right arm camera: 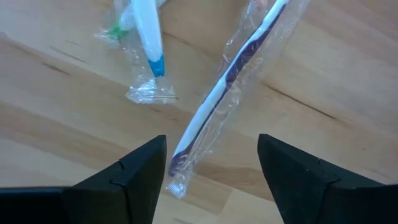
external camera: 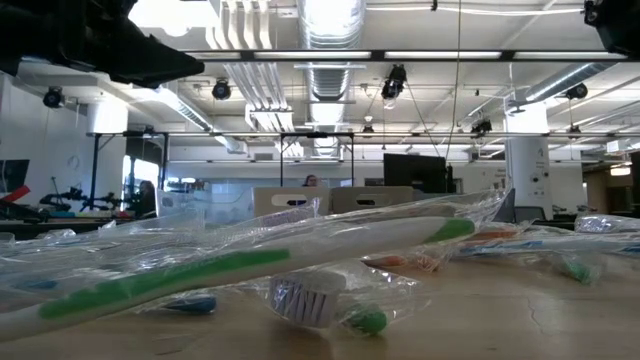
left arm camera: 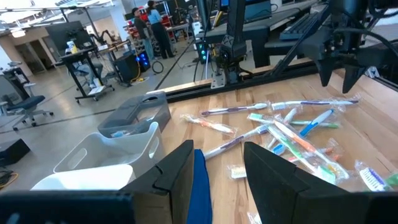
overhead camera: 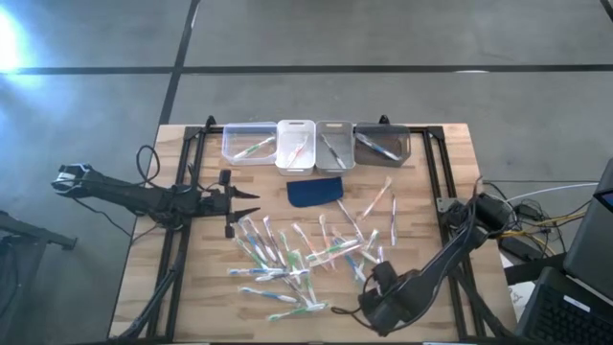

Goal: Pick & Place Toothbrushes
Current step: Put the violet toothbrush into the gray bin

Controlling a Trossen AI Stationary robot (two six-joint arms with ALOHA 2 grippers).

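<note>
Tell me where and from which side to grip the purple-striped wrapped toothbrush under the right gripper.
Grip the purple-striped toothbrush mid-handle, coming straight down from above. It lies flat on the table in a clear wrapper, a thin stick slanting between the open right gripper fingers; probably turn the wrist so the fingers close across its narrow width, clear of the blue-tipped toothbrush beside it.

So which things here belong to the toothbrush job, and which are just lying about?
Job:
- wrapped toothbrushes scattered on the table
- four bins along the far edge, toothbrushes already inside
- right pincer, open over a purple toothbrush

Lying about:
- dark blue pad
- left pincer, open, empty
</note>
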